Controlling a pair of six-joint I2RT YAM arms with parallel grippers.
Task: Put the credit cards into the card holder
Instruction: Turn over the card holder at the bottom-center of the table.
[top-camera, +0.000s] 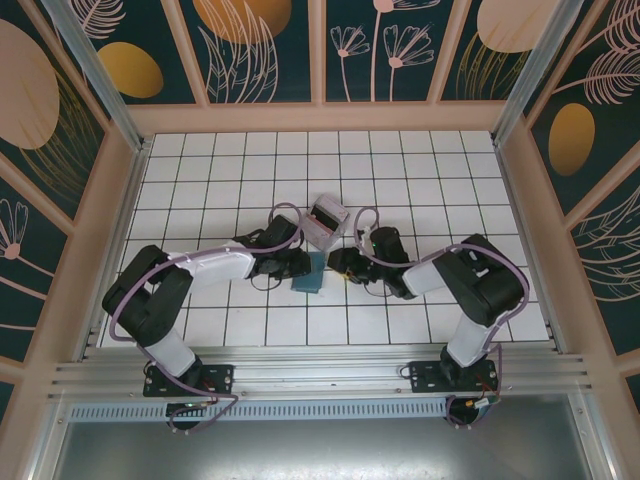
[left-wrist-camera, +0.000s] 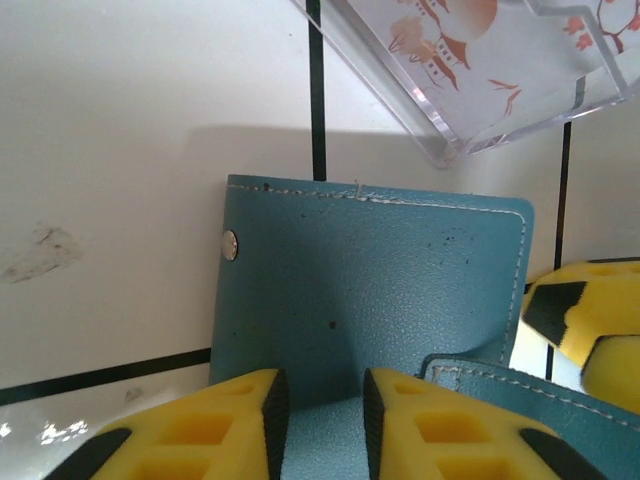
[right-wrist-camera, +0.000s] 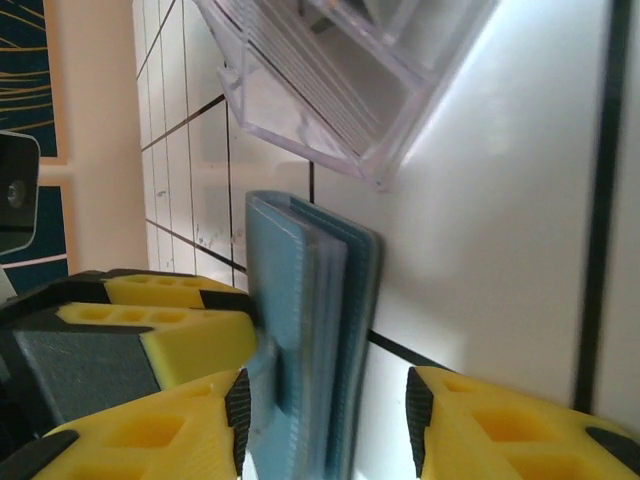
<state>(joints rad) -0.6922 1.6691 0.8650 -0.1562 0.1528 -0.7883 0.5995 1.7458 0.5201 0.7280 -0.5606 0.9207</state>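
While the card holder (top-camera: 309, 273) sits at 6 o'clock from the clear box (top-camera: 326, 222), my right gripper (right-wrist-camera: 325, 400) gapes beside it. Whether the left gripper (left-wrist-camera: 325, 400) pinches it I cannot tell. Loading cards remains, I judge.

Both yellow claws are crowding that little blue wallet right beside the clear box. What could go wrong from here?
1. The left gripper and right gripper work very close together at the card holder, so their fingers might collide.
2. The clear box lies right beside the card holder; a tug could knock it.
3. The right gripper's jaws gape beside the card holder, not around it, so it may slip.
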